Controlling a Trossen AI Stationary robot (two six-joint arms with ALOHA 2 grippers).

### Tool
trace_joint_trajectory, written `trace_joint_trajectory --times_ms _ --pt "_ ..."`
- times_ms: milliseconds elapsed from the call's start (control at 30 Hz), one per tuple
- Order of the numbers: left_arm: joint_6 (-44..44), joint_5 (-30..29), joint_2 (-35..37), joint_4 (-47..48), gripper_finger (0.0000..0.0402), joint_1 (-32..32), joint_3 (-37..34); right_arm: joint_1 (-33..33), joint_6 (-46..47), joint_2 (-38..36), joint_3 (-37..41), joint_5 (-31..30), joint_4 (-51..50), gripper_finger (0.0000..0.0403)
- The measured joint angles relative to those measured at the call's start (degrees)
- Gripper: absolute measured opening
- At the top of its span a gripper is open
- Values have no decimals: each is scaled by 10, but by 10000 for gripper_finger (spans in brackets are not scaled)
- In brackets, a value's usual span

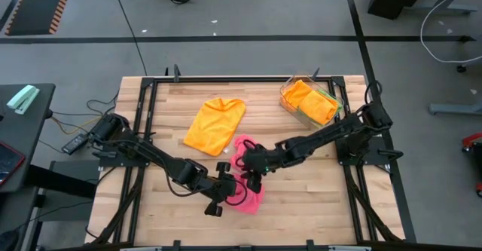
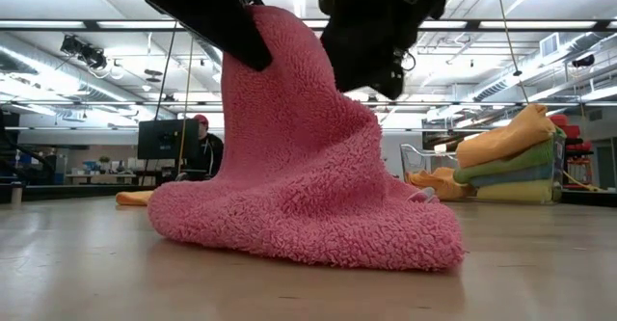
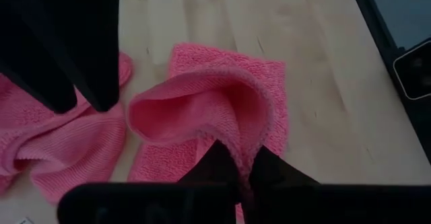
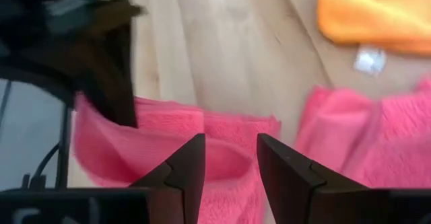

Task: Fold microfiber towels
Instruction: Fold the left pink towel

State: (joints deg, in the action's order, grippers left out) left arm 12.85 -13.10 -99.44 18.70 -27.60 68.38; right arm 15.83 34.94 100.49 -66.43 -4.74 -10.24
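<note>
A pink microfiber towel point(image 1: 254, 200) lies bunched on the wooden table near the front middle. One part of it is pulled up into a peak point(image 2: 280, 41). My left gripper point(image 3: 244, 173) is shut on the towel at that peak, and it also shows in the high view point(image 1: 224, 189). My right gripper point(image 4: 229, 158) is open just to the right of it point(image 1: 253, 174), above the towel. Its fingers stand on either side of a raised pink fold, and I cannot tell whether they touch it. An orange towel point(image 1: 215, 124) lies spread out farther back. My left gripper pinches a hemmed edge of the pink towel point(image 3: 236, 153) between its two fingers, coming from above. The cloth curls up to the fingers as a loop. The raised part slopes down from the hold, and the rest of the towel point(image 2: 308, 229) lies on the table.
A clear tray point(image 1: 333, 99) at the back right holds folded orange, yellow and green towels point(image 2: 506, 157). Bare wood lies to the left and right of the pink towel. A person point(image 2: 202, 147) sits in the room beyond the table.
</note>
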Motion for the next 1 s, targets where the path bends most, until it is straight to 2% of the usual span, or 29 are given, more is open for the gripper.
trace_joint_trajectory --times_ms 133,400,733,867,1000 --pt "-4 -1 0 -1 16 1 0 -14 -51 0 0 29 13 143" --pt "-2 -1 0 -2 10 4 0 -29 -52 46 -4 109 47 132" --pt "0 5 1 11 9 8 1 0 -84 46 -5 208 -88 110" --pt "1 5 1 12 18 8 1 18 -104 42 -5 225 -82 104" --pt "6 9 1 16 7 8 0 35 -118 42 -30 244 -96 101"
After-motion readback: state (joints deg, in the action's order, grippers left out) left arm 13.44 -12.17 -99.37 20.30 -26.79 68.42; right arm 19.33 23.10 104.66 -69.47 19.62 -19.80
